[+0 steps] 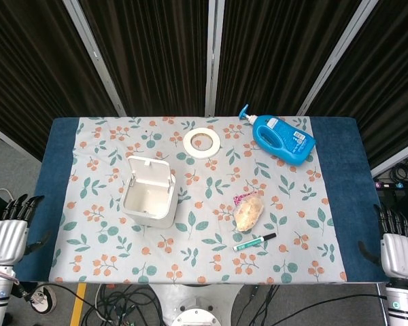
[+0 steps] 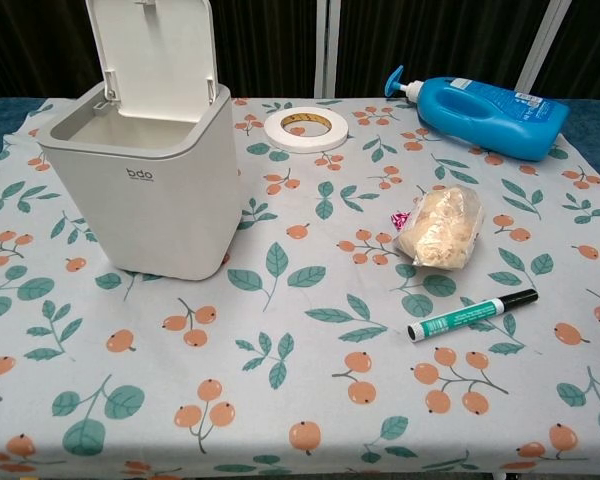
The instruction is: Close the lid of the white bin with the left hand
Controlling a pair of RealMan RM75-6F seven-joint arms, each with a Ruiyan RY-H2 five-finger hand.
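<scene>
Both hands sit way down by the near edge of the surface, off its corners. The left hand (image 1: 7, 239) is just off the near left corner, fingers straight and a bit spread, holding nothing. The right hand (image 1: 398, 252) is the same deal off the near right corner, fingers apart and empty. Neither one shows in the chest view.

The surface (image 1: 61, 204) is dark blue with a pale cloth over it printed with green leaves and orange berries. Closest to the near edge, right of centre, lies a green and white marker with a black cap (image 2: 471, 315). Just beyond it is a crinkly clear plastic bag of something beige and lumpy (image 2: 439, 228).

The white plastic bin with rounded corners (image 2: 140, 190) stands left of centre, well apart from the left hand, further in and toward the middle. Its flat hinged lid (image 2: 152, 55) is standing upright at the far side, so the bin's wide open, matte and smooth inside.

Toward the far edge there's a flat roll of white tape (image 2: 305, 128), and off to its right a glossy blue pump bottle lying on its side (image 2: 480, 104).
</scene>
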